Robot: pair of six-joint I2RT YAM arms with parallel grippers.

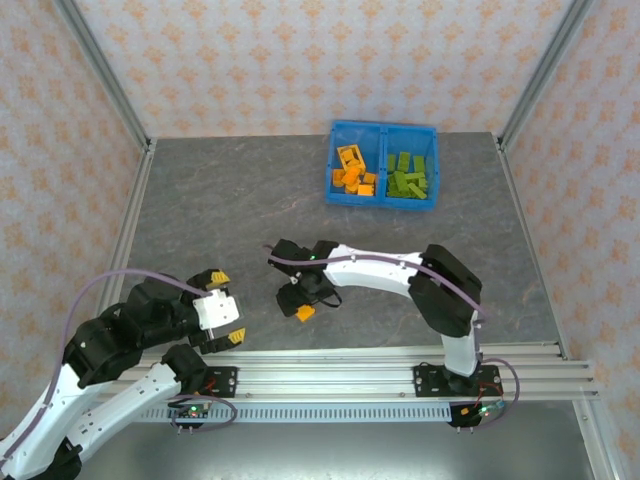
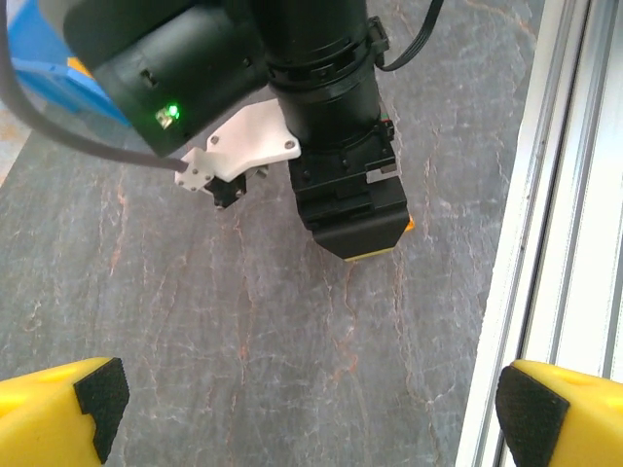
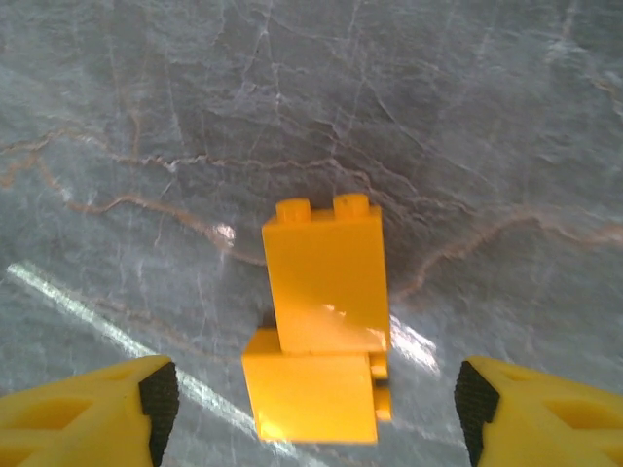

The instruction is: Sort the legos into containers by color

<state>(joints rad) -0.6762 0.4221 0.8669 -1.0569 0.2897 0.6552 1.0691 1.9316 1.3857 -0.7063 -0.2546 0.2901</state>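
With orange bricks (image 1: pixel 352 172) and green bricks (image 1: pixel 410 175) lying sorted in the blue bin (image 1: pixel 384 126) at the table's far edge, the right gripper (image 3: pixel 311 399) is hovering open around, not touching, the apparently last two orange bricks (image 3: pixel 326 292) near the near edge, the left gripper (image 1: pixel 228 308) gaping empty.

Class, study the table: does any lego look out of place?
Yes. Two orange plastic lego pieces lie on the grey table between the open fingers of the right gripper, apart from the blue plastic bin holding the other legos.
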